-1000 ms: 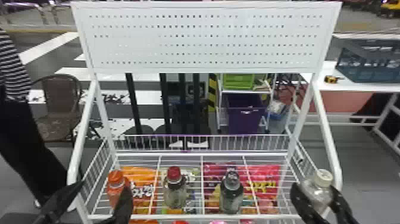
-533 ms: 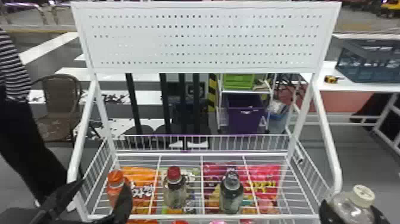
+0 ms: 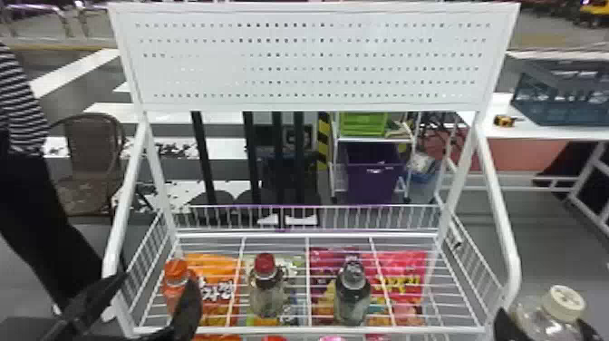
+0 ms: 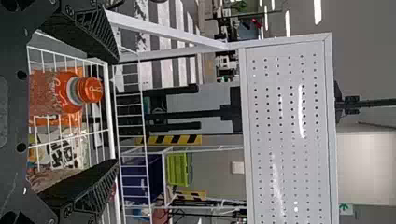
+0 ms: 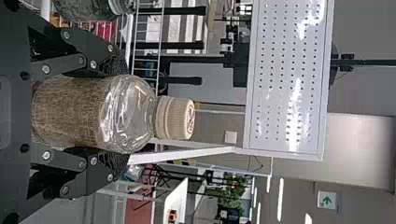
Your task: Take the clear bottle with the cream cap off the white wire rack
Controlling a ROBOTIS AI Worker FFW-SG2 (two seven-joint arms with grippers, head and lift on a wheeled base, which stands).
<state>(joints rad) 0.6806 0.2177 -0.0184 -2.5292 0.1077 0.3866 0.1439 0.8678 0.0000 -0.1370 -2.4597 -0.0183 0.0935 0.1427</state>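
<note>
Ok so you're getting the clear bottle (image 5: pixel 95 112) away from the white wire rack (image 3: pixel 294 330): a second ago it was hanging by the front right corner, now you're holding it outside the right side, closer to you. Your right gripper (image 3: pixel 546 321) is squeezing it between both fingers, bottle standing upright, cream cap (image 5: pixel 175 117) on top. Your left gripper (image 3: pixel 159 280) is staying put at the rack's front left, fingers spread. The orange-capped bottle (image 3: pixel 176 288), red-capped bottle (image 3: pixel 266 297) and dark-capped bottle (image 3: pixel 352 301) aren't moving.
</note>
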